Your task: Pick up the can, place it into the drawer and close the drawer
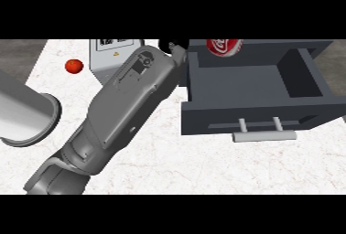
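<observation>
From where I'm sitting, the biggest thing on screen is the white marbled counter, which fills most of the view. Next up is the dark grey drawer, pulled open on the right side, with its pale bar handle sticking out toward me at the front. The inside looks bare, as far as I can see.

Then there's one long grey forearm running diagonally from the lower left up toward the top middle. It comes in at the left of the view, so I'm reading it as the left arm. Its black hand only peeks out at the very top, right next to the drawer's back left corner, and honestly I can't tell whether the fingers are curled or relaxed, since most of it is cut off or hidden behind the wrist.

On the far left, a big grey cylinder lies at an angle, its round end facing right. A small white box with a label sits at the top, partly behind the arm.

The red can is at the top edge, in front of the drawer's back wall, only partly visible. I can't tell if anything's holding it. Smallest of all is a little red ball on the counter at upper left, well apart from the drawer.
</observation>
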Available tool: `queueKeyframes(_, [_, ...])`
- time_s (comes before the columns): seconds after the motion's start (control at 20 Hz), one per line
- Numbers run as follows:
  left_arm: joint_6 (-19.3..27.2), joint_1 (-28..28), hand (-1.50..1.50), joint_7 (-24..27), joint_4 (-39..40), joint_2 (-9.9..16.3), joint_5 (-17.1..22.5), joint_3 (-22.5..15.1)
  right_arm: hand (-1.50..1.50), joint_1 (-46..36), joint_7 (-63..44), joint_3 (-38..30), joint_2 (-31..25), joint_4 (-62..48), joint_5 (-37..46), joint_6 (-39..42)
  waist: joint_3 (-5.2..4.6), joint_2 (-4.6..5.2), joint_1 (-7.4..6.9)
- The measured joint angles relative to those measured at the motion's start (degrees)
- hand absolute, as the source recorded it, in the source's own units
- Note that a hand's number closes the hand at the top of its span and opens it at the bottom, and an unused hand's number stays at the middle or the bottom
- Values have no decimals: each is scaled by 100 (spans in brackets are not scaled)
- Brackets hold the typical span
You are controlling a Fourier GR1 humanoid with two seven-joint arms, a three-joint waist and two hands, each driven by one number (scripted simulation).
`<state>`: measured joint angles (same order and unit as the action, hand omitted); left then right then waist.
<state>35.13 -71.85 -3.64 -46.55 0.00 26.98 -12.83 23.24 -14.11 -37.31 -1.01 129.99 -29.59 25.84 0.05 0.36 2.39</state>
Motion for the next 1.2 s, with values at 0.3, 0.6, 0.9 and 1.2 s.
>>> queueKeyframes(0.3, [82, -476, 150, 293, 708, 0, 577, -227, -150, -123, -67, -40, -97, -4, -40, -39, 1, 14, 58])
queueKeyframes(0.6, [200, -657, 150, 527, 1157, 1, 1139, -681, -150, -197, -84, -11, -92, -12, -20, -28, 4, 25, 129])
queueKeyframes(0.9, [340, -702, 150, 729, 1461, 0, 1628, -1139, -150, -234, -315, 11, -122, 155, -142, -129, 4, 41, 206])
queueKeyframes(1.2, [455, -796, -150, 837, 1765, 0, 1946, -1548, -150, -335, -324, 88, -99, 166, -5, -176, 6, 56, 227])
